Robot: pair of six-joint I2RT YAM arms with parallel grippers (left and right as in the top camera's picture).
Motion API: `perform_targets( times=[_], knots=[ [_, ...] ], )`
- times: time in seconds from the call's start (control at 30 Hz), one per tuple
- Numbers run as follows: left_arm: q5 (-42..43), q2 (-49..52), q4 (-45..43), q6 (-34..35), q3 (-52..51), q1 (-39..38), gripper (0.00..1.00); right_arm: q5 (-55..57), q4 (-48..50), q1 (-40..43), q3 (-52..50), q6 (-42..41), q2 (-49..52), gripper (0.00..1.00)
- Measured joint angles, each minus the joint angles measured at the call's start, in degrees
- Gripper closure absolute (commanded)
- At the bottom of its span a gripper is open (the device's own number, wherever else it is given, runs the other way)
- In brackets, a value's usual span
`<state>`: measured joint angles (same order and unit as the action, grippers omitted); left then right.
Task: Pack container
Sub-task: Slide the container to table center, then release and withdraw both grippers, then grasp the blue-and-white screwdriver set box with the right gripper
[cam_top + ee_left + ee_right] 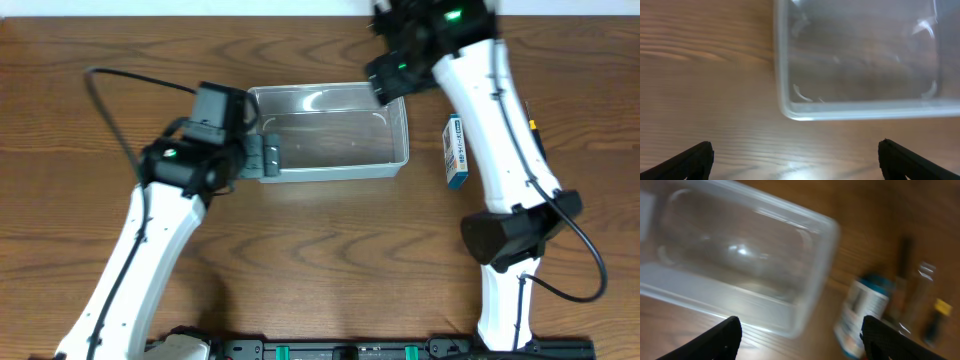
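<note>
The clear plastic rectangular container (330, 140) is sitting empty on the brown wooden surface (320, 260) between my left pincer (795, 155) and right pincer (800, 335), both gaping with nothing held, so I am reckoning packing is only starting, next calling for grasping the small blue-and-white box (455, 152) near it.

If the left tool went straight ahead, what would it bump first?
Probably the near wall of the clear container, just ahead of the open left tool; whether it would pass over the rim is unclear.

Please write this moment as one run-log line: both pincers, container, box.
left pincer: open, holds nothing | right pincer: open, holds nothing | container: empty | blue-and-white box: beside container, apart
</note>
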<state>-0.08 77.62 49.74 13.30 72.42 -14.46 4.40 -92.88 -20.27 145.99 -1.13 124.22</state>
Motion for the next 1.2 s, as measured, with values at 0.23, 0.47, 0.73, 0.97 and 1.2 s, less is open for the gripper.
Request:
perform_targets(
  times=[0.23, 0.47, 0.73, 0.97, 1.2],
  knots=[
    [-2.78, -0.94, 0.17, 0.02, 0.00, 8.96, 0.02, 4.15, -4.13, 9.68, 6.21, -1.99, -1.53, 0.18],
    [-3.37, -0.92, 0.17, 0.02, 0.00, 11.28, 0.02, 4.46, -4.11, 14.36, 3.78, -2.62, -1.73, 0.16],
    [-3.37, -0.92, 0.20, 0.02, 0.00, 11.26, 0.02, 4.22, 0.44, 16.87, -9.40, -2.75, -1.79, 0.17],
    [-3.37, -0.92, 0.20, 0.02, 0.00, 11.26, 0.02, 3.48, 6.05, 17.31, -20.06, -1.92, -1.79, 0.18],
    [-3.37, -0.92, 0.20, 0.02, 0.00, 11.26, 0.02, 0.46, 9.68, 17.29, -28.24, 0.39, -1.79, 0.19]
  ],
)
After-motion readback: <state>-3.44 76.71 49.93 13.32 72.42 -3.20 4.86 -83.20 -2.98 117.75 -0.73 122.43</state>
